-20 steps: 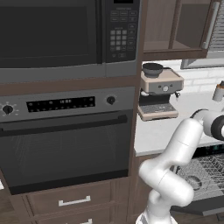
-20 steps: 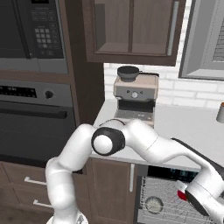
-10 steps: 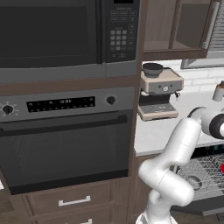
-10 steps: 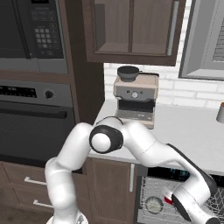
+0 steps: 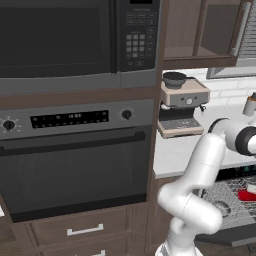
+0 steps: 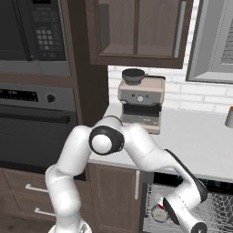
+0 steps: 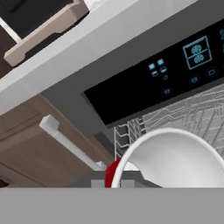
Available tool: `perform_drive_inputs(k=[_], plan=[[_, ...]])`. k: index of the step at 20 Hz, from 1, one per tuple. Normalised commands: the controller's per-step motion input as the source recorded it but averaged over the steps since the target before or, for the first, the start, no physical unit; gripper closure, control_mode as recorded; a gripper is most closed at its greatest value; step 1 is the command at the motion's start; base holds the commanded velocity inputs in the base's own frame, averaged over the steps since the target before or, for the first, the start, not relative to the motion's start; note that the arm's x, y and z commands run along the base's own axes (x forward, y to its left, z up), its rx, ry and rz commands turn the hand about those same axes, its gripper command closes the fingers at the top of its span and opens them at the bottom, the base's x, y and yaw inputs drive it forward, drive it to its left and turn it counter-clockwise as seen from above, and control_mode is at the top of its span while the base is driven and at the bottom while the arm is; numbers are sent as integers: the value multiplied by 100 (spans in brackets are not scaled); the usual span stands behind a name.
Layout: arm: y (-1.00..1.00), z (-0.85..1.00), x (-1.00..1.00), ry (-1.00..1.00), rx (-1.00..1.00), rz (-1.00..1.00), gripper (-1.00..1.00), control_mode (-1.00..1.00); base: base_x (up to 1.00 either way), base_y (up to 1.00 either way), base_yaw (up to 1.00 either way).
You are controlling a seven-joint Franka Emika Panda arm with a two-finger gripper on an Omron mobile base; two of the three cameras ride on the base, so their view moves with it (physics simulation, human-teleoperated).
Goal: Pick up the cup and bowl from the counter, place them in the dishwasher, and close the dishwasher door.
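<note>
The gripper's fingertips are hidden at the bottom of the hand view, so I cannot tell how far apart they stand, but a bowl (image 7: 175, 159), white inside and red outside, sits right against the hand there. It hangs over the wire rack (image 7: 192, 109) of the open dishwasher (image 6: 214, 211), just below the dark control panel (image 7: 175, 74). The counter (image 6: 200, 141) runs above, with an espresso machine (image 6: 140, 98) on it.

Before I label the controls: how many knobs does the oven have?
2: the left knob at the left end of the oven control strip, the right knob at its right end. None looks hidden.
</note>
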Motion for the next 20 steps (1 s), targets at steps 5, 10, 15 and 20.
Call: perform_drive_inputs(k=[5, 10, 15, 20], plan=[[0, -9, 48, 0, 0, 1, 100, -100, 0, 0, 0], [0, -27, 48, 0, 0, 3, 100, -100, 0, 0, 0], [0, -55, 15, 1, -2, 5, 100, -100, 0, 0, 0], [0, -56, 11, 1, -6, 7, 100, -100, 0, 0, 0]])
